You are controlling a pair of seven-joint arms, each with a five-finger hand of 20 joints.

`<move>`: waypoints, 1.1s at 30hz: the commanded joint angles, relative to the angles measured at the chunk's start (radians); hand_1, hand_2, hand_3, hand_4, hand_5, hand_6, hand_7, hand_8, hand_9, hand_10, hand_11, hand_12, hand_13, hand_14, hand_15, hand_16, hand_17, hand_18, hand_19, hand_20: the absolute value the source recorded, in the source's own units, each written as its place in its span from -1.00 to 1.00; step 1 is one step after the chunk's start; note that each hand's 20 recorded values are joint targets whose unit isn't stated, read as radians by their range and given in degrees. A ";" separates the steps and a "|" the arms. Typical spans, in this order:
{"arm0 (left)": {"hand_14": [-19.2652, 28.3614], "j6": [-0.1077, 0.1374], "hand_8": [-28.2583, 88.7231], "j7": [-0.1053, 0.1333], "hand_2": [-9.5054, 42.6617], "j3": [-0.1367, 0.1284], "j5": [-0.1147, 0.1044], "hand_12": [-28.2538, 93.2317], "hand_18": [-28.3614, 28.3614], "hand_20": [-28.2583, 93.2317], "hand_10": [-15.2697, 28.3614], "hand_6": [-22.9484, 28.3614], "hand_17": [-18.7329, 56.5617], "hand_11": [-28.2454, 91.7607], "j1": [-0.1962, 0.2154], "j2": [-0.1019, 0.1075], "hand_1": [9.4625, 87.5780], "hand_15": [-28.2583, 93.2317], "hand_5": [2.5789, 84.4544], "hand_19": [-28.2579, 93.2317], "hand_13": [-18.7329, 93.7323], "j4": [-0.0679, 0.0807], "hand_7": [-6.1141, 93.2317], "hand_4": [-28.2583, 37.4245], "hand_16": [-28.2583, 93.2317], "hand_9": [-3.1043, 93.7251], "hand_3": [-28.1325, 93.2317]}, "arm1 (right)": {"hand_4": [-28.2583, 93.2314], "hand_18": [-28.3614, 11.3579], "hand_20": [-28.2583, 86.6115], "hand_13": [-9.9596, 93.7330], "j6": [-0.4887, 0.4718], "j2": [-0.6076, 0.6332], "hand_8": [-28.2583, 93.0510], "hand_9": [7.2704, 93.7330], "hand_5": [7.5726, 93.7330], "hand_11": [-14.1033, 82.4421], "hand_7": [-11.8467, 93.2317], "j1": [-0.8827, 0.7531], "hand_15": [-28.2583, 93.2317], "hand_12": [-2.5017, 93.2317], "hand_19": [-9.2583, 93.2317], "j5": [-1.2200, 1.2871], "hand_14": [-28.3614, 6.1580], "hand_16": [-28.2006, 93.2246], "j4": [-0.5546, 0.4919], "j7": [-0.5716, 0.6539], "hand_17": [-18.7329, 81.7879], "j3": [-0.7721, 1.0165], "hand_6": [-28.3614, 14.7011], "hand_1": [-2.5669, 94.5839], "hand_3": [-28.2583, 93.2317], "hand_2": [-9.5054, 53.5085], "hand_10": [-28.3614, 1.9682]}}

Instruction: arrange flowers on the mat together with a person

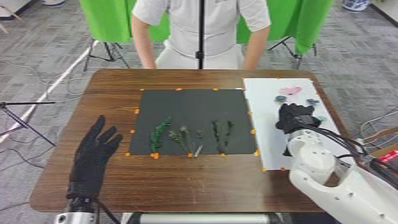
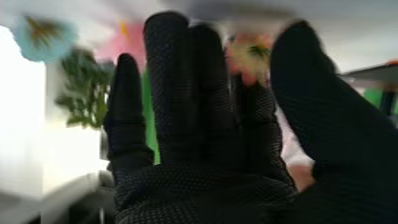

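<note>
green stems [image 1: 158, 136] lie on the dark mat [image 1: 187, 107], pink and blue flowers [image 1: 290, 91] on white paper [image 1: 265, 102].

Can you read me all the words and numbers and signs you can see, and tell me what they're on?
There are no words, numbers or signs here that I can read.
Red thing at the right edge: it may have pale marks, too small to read.
Blue-and-white pot: its blue marks are too small to tell.
Dark mat and white mat: I see no writing on them.
</note>
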 commanded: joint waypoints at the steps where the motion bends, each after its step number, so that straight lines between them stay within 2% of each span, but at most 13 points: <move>1: 0.57 -0.003 -0.69 0.008 -0.45 -0.005 -0.004 -0.33 0.79 -0.45 0.28 -0.14 -0.82 -0.37 0.012 -0.001 -0.71 -0.16 -0.48 0.17 -0.28 -0.005 -0.63 -1.00 -0.56 -0.37 0.73 | -0.99 -0.41 0.01 0.66 0.145 0.018 -0.59 0.85 0.56 -0.49 -0.18 -0.024 0.21 -0.20 0.46 -0.079 0.54 -0.05 0.040 0.024 -0.15 -0.076 0.61 0.25 0.46 -0.99 0.59; 7: 0.57 0.005 -0.69 0.009 -0.45 -0.023 -0.006 -0.33 0.79 -0.45 0.28 -0.14 -0.82 -0.37 0.025 -0.003 -0.71 -0.16 -0.47 0.17 -0.28 -0.018 -0.63 -1.00 -0.56 -0.37 0.73 | -1.00 -0.36 0.03 0.71 0.230 -0.016 -0.56 0.92 0.63 -0.49 -0.24 -0.033 0.21 -0.17 0.48 -0.121 0.60 -0.03 -0.031 -0.002 -0.14 -0.014 0.57 0.29 0.45 -1.00 0.64; 13: 0.57 0.006 -0.69 0.008 -0.45 -0.038 0.000 -0.33 0.80 -0.44 0.28 -0.14 -0.81 -0.36 0.029 -0.001 -0.71 -0.16 -0.47 0.19 -0.28 -0.035 -0.63 -1.00 -0.56 -0.37 0.73 | -1.00 -0.32 0.03 0.71 0.271 -0.121 -0.55 0.92 0.64 -0.48 -0.25 0.170 0.22 -0.15 0.49 -0.079 0.58 -0.02 -0.112 -0.160 -0.15 -0.152 0.56 0.28 0.47 -1.00 0.63; 14: 0.57 0.003 -0.69 0.013 -0.45 -0.038 -0.009 -0.33 0.79 -0.43 0.28 -0.14 -0.81 -0.36 0.025 0.002 -0.71 -0.16 -0.47 0.19 -0.28 -0.036 -0.63 -1.00 -0.56 -0.37 0.73 | -1.00 -0.31 0.03 0.71 0.274 -0.147 -0.55 0.92 0.64 -0.48 -0.25 0.221 0.22 -0.15 0.49 -0.071 0.58 -0.02 -0.109 -0.182 -0.15 -0.200 0.56 0.28 0.47 -1.00 0.62; 17: 0.57 -0.016 -0.69 0.043 -0.46 -0.035 -0.068 -0.33 0.79 -0.43 0.29 -0.14 -0.80 -0.36 0.020 0.016 -0.71 -0.16 -0.47 0.20 -0.28 -0.048 -0.63 -1.00 -0.56 -0.36 0.73 | -1.00 -0.29 0.03 0.70 0.251 -0.242 -0.54 0.92 0.64 -0.48 -0.25 0.333 0.24 -0.14 0.48 -0.018 0.57 -0.02 -0.078 -0.282 -0.17 -0.296 0.56 0.27 0.48 -1.00 0.62; 18: 0.57 -0.028 -0.69 0.036 -0.46 -0.038 -0.066 -0.33 0.79 -0.43 0.29 -0.14 -0.80 -0.36 0.010 0.016 -0.71 -0.16 -0.47 0.20 -0.28 -0.048 -0.63 -1.00 -0.56 -0.36 0.73 | -1.00 -0.29 0.03 0.70 0.228 -0.275 -0.54 0.92 0.64 -0.48 -0.25 0.360 0.24 -0.14 0.48 -0.003 0.57 -0.02 -0.064 -0.300 -0.17 -0.319 0.56 0.27 0.48 -1.00 0.62; 20: 0.58 -0.027 -0.69 0.032 -0.45 -0.045 -0.049 -0.33 0.80 -0.42 0.29 -0.14 -0.80 -0.36 -0.001 0.027 -0.71 -0.15 -0.47 0.20 -0.28 -0.056 -0.63 -1.00 -0.56 -0.36 0.73 | -1.00 -0.28 0.03 0.69 0.230 -0.338 -0.54 0.91 0.64 -0.48 -0.25 0.407 0.26 -0.14 0.48 -0.002 0.57 -0.02 -0.013 -0.331 -0.17 -0.377 0.56 0.27 0.48 -1.00 0.62; 24: 0.58 -0.022 -0.69 0.065 -0.45 -0.065 -0.043 -0.33 0.80 -0.42 0.30 -0.14 -0.80 -0.36 -0.023 0.067 -0.71 -0.15 -0.47 0.20 -0.28 -0.074 -0.63 -1.00 -0.56 -0.36 0.73 | -1.00 -0.27 0.03 0.68 0.205 -0.457 -0.54 0.91 0.63 -0.47 -0.25 0.466 0.27 -0.13 0.47 0.051 0.57 -0.03 0.082 -0.380 -0.18 -0.464 0.57 0.26 0.49 -1.00 0.63; 27: 0.58 -0.038 -0.69 0.056 -0.45 -0.062 -0.042 -0.33 0.80 -0.42 0.30 -0.14 -0.80 -0.36 -0.091 0.094 -0.71 -0.15 -0.47 0.20 -0.28 -0.063 -0.63 -1.00 -0.56 -0.36 0.73 | -1.00 -0.28 0.04 0.66 0.233 -0.491 -0.55 0.90 0.61 -0.45 -0.23 0.532 0.30 -0.12 0.47 0.079 0.57 -0.03 0.119 -0.356 -0.19 -0.571 0.58 0.26 0.48 -1.00 0.63; 29: 0.58 -0.043 -0.69 0.064 -0.46 -0.057 -0.039 -0.33 0.80 -0.42 0.30 -0.13 -0.80 -0.36 -0.116 0.112 -0.71 -0.15 -0.47 0.20 -0.28 -0.059 -0.63 -1.00 -0.56 -0.36 0.73 | -1.00 -0.28 0.04 0.64 0.257 -0.511 -0.55 0.89 0.60 -0.44 -0.22 0.573 0.31 -0.12 0.47 0.099 0.56 -0.04 0.140 -0.336 -0.20 -0.640 0.58 0.25 0.48 -1.00 0.65; 31: 0.58 -0.006 -0.69 0.086 -0.46 -0.043 -0.049 -0.33 0.80 -0.42 0.30 -0.13 -0.80 -0.36 -0.098 0.129 -0.71 -0.15 -0.46 0.20 -0.28 -0.071 -0.64 -1.00 -0.56 -0.36 0.73 | -1.00 -0.28 0.05 0.64 0.214 -0.539 -0.57 0.88 0.60 -0.42 -0.21 0.542 0.32 -0.13 0.47 0.091 0.55 -0.05 0.165 -0.390 -0.21 -0.625 0.61 0.24 0.48 -1.00 0.64; 32: 0.58 -0.004 -0.69 0.084 -0.46 -0.040 -0.047 -0.33 0.80 -0.42 0.30 -0.13 -0.80 -0.36 -0.100 0.132 -0.71 -0.15 -0.46 0.20 -0.28 -0.071 -0.64 -1.00 -0.56 -0.35 0.73 | -1.00 -0.29 0.05 0.63 0.214 -0.546 -0.57 0.88 0.59 -0.41 -0.21 0.544 0.33 -0.13 0.47 0.105 0.54 -0.06 0.174 -0.395 -0.22 -0.637 0.63 0.24 0.47 -1.00 0.65; 33: 0.58 -0.023 -0.69 0.072 -0.46 -0.038 -0.044 -0.33 0.80 -0.42 0.30 -0.13 -0.80 -0.36 -0.117 0.128 -0.71 -0.15 -0.46 0.20 -0.28 -0.063 -0.64 -1.00 -0.56 -0.35 0.73 | -1.00 -0.29 0.05 0.63 0.231 -0.545 -0.58 0.87 0.59 -0.40 -0.21 0.571 0.34 -0.13 0.46 0.114 0.54 -0.07 0.179 -0.373 -0.22 -0.676 0.64 0.24 0.47 -1.00 0.65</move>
